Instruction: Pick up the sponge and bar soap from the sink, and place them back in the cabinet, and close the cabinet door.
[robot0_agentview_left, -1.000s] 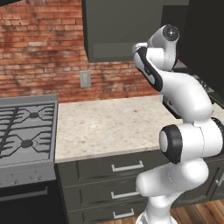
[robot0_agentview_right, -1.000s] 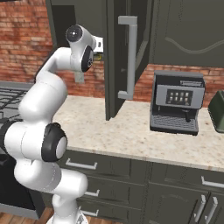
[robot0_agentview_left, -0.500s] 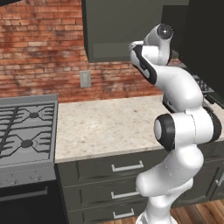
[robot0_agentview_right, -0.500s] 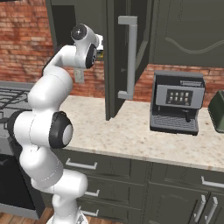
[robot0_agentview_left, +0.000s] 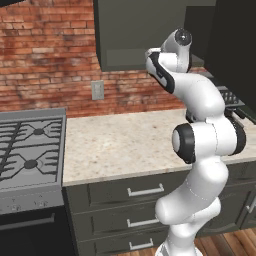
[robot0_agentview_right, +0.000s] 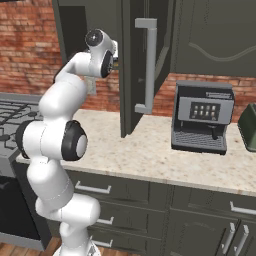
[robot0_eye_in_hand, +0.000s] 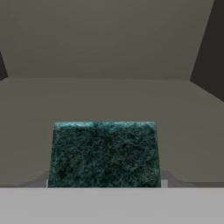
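Note:
The sponge (robot0_eye_in_hand: 104, 153) shows its dark green face low in the hand view, and my gripper (robot0_eye_in_hand: 105, 181) is shut on it. Behind it lies the bare grey inside of the cabinet (robot0_eye_in_hand: 109, 48), with its floor and back wall. In the right base view my gripper (robot0_agentview_right: 116, 56) is raised at the cabinet's opening, just left of the open cabinet door (robot0_agentview_right: 131, 75) with its long silver handle (robot0_agentview_right: 148, 65). The left base view has the cabinet (robot0_agentview_left: 130, 35) above the counter, with my arm reaching up to it. The bar soap and the sink are out of view.
A black coffee machine (robot0_agentview_right: 202, 117) stands on the speckled counter (robot0_agentview_left: 125, 145) right of the open door. A gas stove (robot0_agentview_left: 27, 145) sits at the left. Drawers with silver pulls (robot0_agentview_left: 145, 191) run below. A dark green object (robot0_agentview_right: 248, 125) is at the right edge.
My arm has straightened and risen, carrying the hand with the sponge slightly higher and closer to the cabinet opening. The door has not moved.

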